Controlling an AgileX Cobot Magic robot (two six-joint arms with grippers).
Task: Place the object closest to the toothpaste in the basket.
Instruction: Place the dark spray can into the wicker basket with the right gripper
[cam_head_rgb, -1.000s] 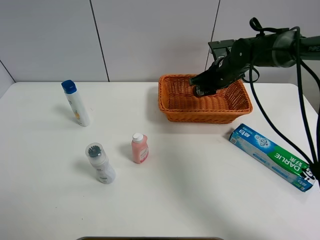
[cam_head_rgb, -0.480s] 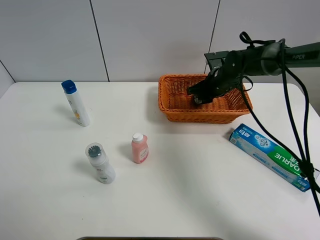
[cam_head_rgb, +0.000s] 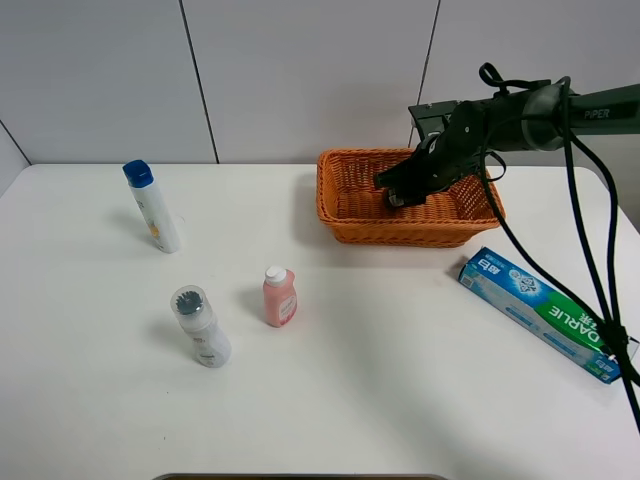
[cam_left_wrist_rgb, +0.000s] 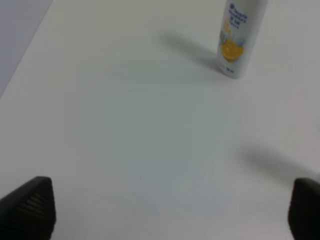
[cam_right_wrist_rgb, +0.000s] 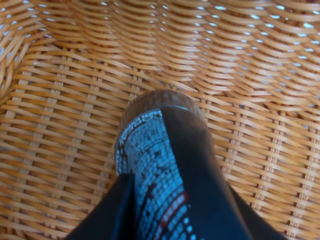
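The green and blue toothpaste box (cam_head_rgb: 545, 312) lies at the right of the white table. The orange wicker basket (cam_head_rgb: 340, 215) stands at the back, right of centre. My right gripper (cam_head_rgb: 400, 190) is down inside the basket, shut on a dark bottle (cam_right_wrist_rgb: 165, 150) with a brown cap and a blue pattern. The bottle's cap end is close to the woven basket floor (cam_right_wrist_rgb: 60, 125); I cannot tell if it touches. My left gripper (cam_left_wrist_rgb: 167, 207) is open and empty above bare table; it is out of the exterior high view.
A white bottle with a blue cap (cam_head_rgb: 152, 206) stands at the back left, and it also shows in the left wrist view (cam_left_wrist_rgb: 239, 37). A small pink bottle (cam_head_rgb: 280, 296) and a clear-capped white bottle (cam_head_rgb: 201, 327) stand left of centre.
My right gripper has dropped lower into the basket with the dark bottle. In the last half second it has barely moved.
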